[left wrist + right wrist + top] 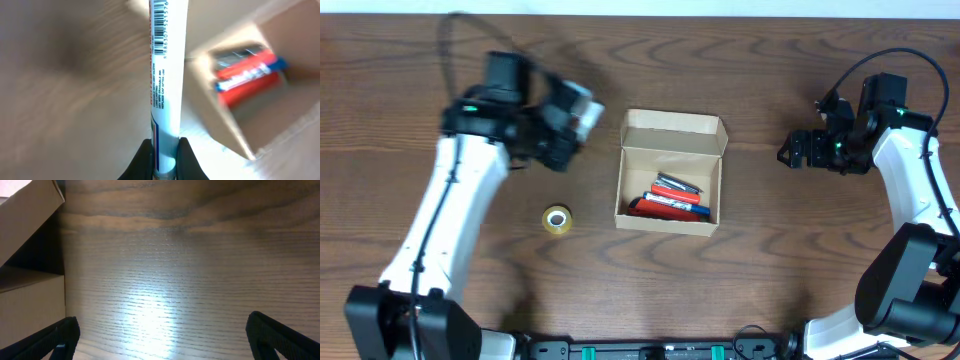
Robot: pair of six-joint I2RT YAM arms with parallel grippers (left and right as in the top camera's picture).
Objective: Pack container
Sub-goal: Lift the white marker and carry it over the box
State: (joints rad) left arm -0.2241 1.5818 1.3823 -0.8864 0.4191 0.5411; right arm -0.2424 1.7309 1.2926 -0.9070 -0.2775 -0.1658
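- Box [670, 228] flap open toward 12 o'clock; markers [672, 200] already inside.
- Left end effector [164, 150] clenched on white marker [167, 75], 10 o'clock of box, likely loading.
- Right end effector [165, 337] released, idle at 3 o'clock.

This looks like a robotics lab bench. A white left arm [450, 200] and right arm [910, 180], with black joints and loose cables [880, 60], rise from a black rail [650, 350] at the near edge of a wood-grain surface [760, 280]. On it lie props: a cardboard box [672, 128] of markers [670, 200] and a tape roll [557, 219].
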